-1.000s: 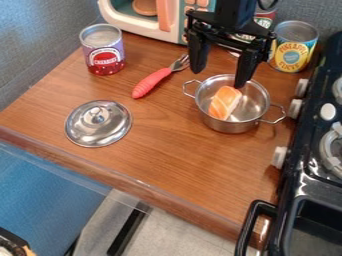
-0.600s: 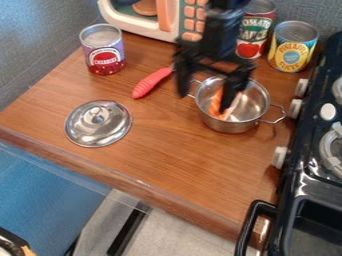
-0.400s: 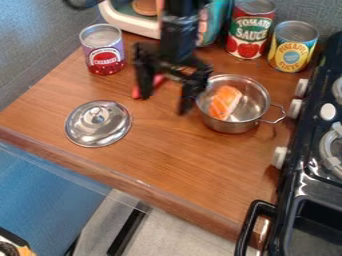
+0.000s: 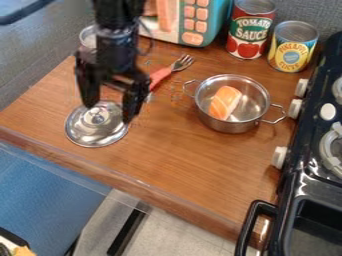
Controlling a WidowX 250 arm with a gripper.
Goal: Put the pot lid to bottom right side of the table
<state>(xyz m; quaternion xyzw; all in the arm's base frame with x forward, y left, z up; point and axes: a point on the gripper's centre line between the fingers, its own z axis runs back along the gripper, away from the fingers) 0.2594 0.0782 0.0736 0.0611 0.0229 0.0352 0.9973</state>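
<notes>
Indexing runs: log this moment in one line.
claw: open, over lid | lid: left part of table | pot: uncovered, orange food inside

Silver domed lid (image 4: 95,131), knob up, flat on wooden table (image 4: 175,159).

This place is a play kitchen of the toy kind. On the wood-patterned counter (image 4: 194,155) there stands a toy microwave (image 4: 212,22) with big pink buttons (image 4: 188,24). Beside the counter is a black stove (image 4: 310,184) with white knobs (image 4: 295,108). A small metal pot (image 4: 230,126), a red can (image 4: 250,30) and a yellow can (image 4: 292,52) also belong to cooking. In what building it is, I cannot tell.
</notes>
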